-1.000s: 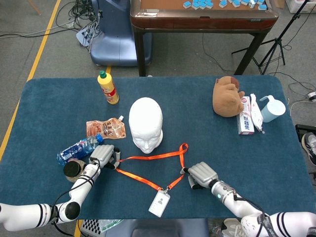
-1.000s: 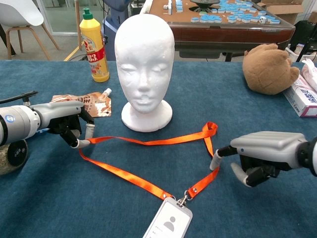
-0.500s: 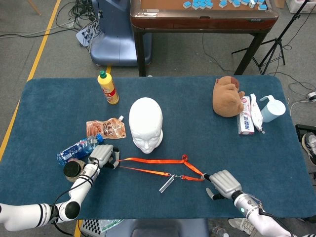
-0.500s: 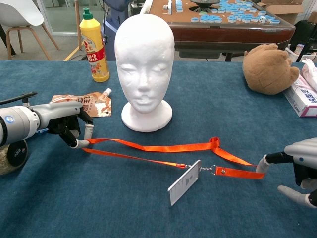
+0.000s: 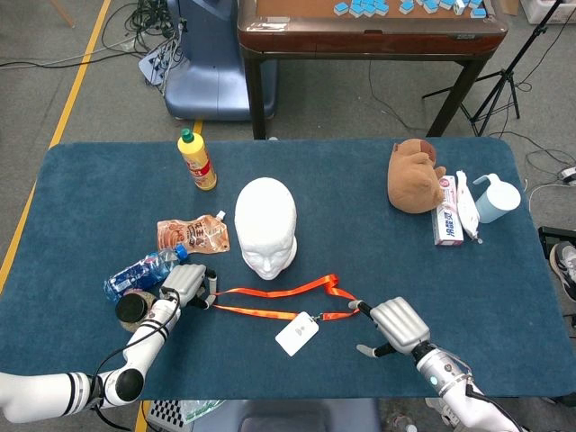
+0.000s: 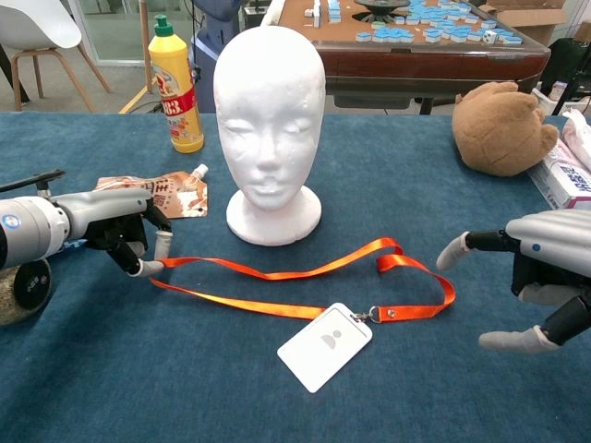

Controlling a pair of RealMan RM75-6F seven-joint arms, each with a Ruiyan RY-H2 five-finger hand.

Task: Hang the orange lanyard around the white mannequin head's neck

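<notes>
Left hand [image 6: 115, 231] fingers pinch the orange lanyard [image 6: 305, 277]; right hand [image 6: 540, 277] fingers spread, holding nothing.

Left of the white mannequin head [image 6: 269, 129], the left hand [image 6: 125, 231] pinches the end of the orange lanyard [image 6: 305, 277], and the grip itself is visible. The right hand [image 6: 545, 277] is cut by the chest view's right edge.
</notes>
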